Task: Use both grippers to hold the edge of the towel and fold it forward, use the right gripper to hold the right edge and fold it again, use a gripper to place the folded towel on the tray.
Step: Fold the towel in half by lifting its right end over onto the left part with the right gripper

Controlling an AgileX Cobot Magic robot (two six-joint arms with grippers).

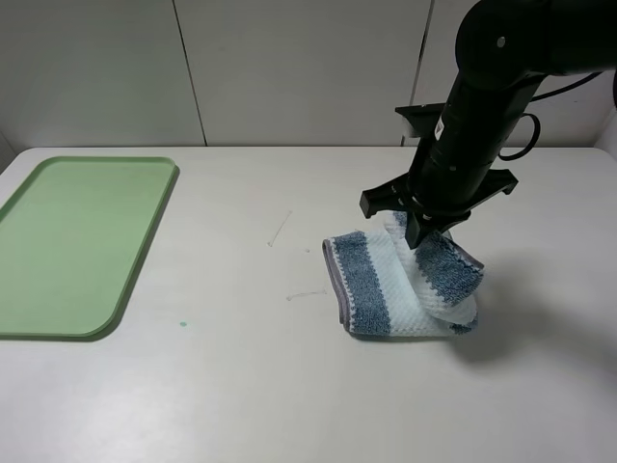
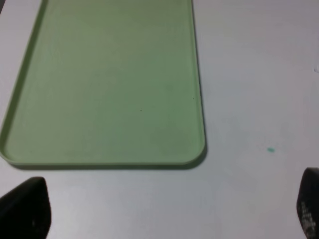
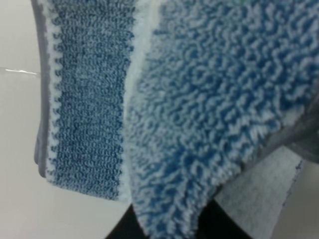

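Note:
The striped blue and white towel (image 1: pixel 386 289) lies folded on the table right of centre, its grey hem (image 1: pixel 334 275) along the left side. My right gripper (image 1: pixel 422 236) reaches down from above and is shut on the towel's right flap, which is lifted and curled over the lower layer. In the right wrist view the raised terry flap (image 3: pixel 209 109) fills most of the picture above the flat striped layer (image 3: pixel 84 99). The light green tray (image 1: pixel 77 241) sits at the far left with nothing on it. My left gripper (image 2: pixel 167 211) hovers just in front of the tray (image 2: pixel 99 99), jaws wide apart and holding nothing.
A small green speck (image 1: pixel 183 324) marks the white table between tray and towel. Faint scratches (image 1: pixel 280 230) show near the middle. A grey panelled wall stands behind the table. The left arm is outside the exterior view.

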